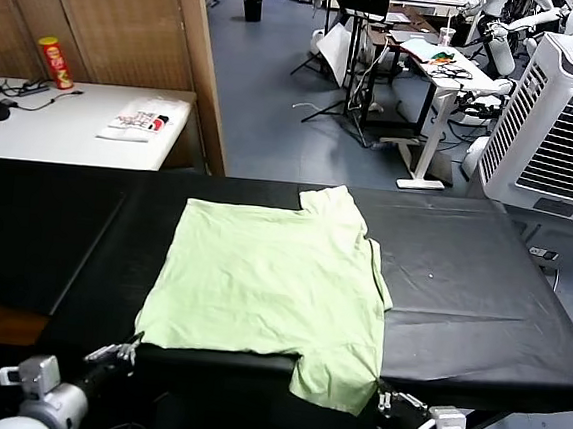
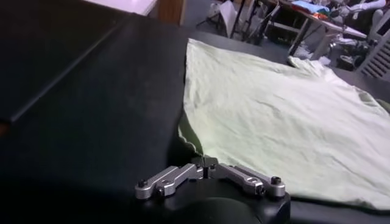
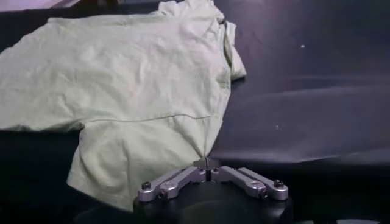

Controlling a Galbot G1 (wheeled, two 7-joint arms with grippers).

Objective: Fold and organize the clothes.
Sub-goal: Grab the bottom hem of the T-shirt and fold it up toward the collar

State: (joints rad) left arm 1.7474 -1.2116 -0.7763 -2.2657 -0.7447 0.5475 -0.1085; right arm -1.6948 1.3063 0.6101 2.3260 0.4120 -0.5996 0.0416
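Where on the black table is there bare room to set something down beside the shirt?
Bare black table lies wide between the shirt and the right end, and also from the shirt's left edge to the left end. The near edge is crowded: left gripper and right gripper pinch the shirt's corners there.

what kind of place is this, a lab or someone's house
Most likely a robotics lab or workshop, not a house: white robot bodies stand at the back, camera stands and cluttered desks fill the floor, and a big air cooler sits nearby.

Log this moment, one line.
left pincer: shut on shirt near corner | right pincer: shut on overhanging sleeve | shirt: flat on table
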